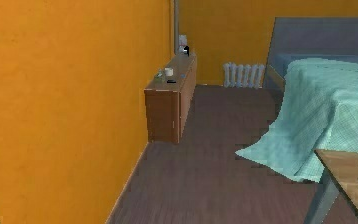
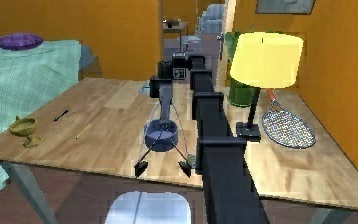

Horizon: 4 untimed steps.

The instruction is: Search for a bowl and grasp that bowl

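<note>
A dark blue bowl (image 2: 162, 133) stands on the wooden table (image 2: 97, 110) near its front edge. The arm's dark bar (image 2: 212, 120) reaches out over the table in the arm side view. My gripper (image 2: 166, 166) is beside it, and its thin fingers (image 2: 145, 150) run down either side of the bowl in the picture. The bowl lies on the tabletop at the gripper, so I cannot tell whether it holds anything.
On the table stand a yellow lamp (image 2: 265, 60), a green pot (image 2: 237, 85), a racket (image 2: 287, 128), a gold cup (image 2: 25, 128) and a pen (image 2: 60, 115). A teal-covered bed (image 1: 327, 110) is beside it. A wooden dresser (image 1: 172, 95) and a radiator (image 1: 244, 75) line the orange walls, with open floor (image 1: 217, 170) between.
</note>
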{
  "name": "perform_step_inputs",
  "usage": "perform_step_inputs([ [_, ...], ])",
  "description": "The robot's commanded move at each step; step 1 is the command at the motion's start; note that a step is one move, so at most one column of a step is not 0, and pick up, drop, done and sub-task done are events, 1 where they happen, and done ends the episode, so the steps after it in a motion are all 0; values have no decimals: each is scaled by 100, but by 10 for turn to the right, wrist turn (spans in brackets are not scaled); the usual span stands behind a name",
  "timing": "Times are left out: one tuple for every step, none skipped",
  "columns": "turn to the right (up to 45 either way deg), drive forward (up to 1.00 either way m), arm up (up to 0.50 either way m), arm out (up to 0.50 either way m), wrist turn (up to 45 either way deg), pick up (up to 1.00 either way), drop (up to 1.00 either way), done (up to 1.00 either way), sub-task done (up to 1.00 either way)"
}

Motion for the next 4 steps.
perform_step_inputs([
  [0, 0, 0, 0, 450, 0, 0, 0, 0],
  [0, 0, 0, 0, 450, 0, 0, 0, 0],
  [0, 0, 0, 0, 450, 0, 0, 0, 0],
  [0, 0, 0, 0, 330, 0, 0, 0, 0],
])
